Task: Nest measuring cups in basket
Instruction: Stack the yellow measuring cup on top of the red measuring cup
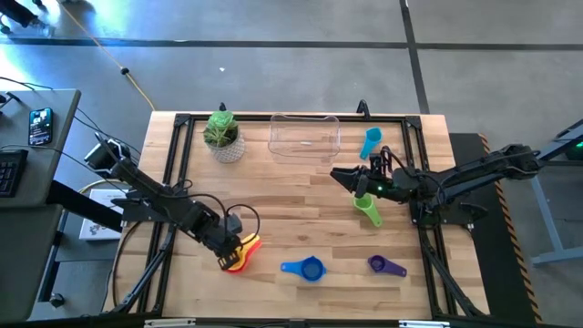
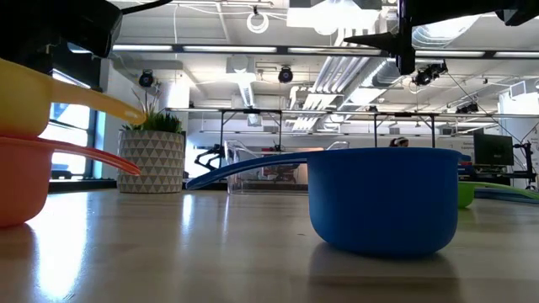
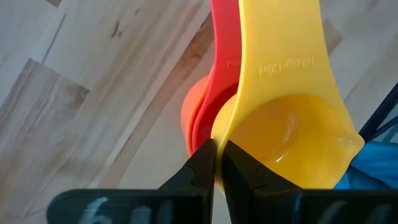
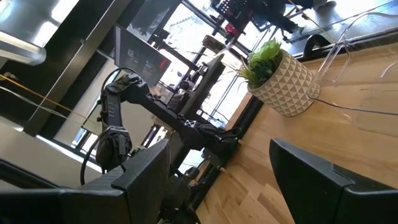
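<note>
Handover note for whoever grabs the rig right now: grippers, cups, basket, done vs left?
Left gripper: jaws pinched on the rim of the yellow cup, which is just above the nested red cup and orange cup at the table's front left.
Right gripper: open, empty, above the green cup.
Basket: back centre, nothing in it.
Light blue cup right of the basket; blue cup and purple cup at the front.
Done: two cups nested.
Left: nest the other five, get the set into the basket.

Cups (image 1: 311,269) scattered (orange, red nested); clear basket (image 1: 304,136) upright.
</note>
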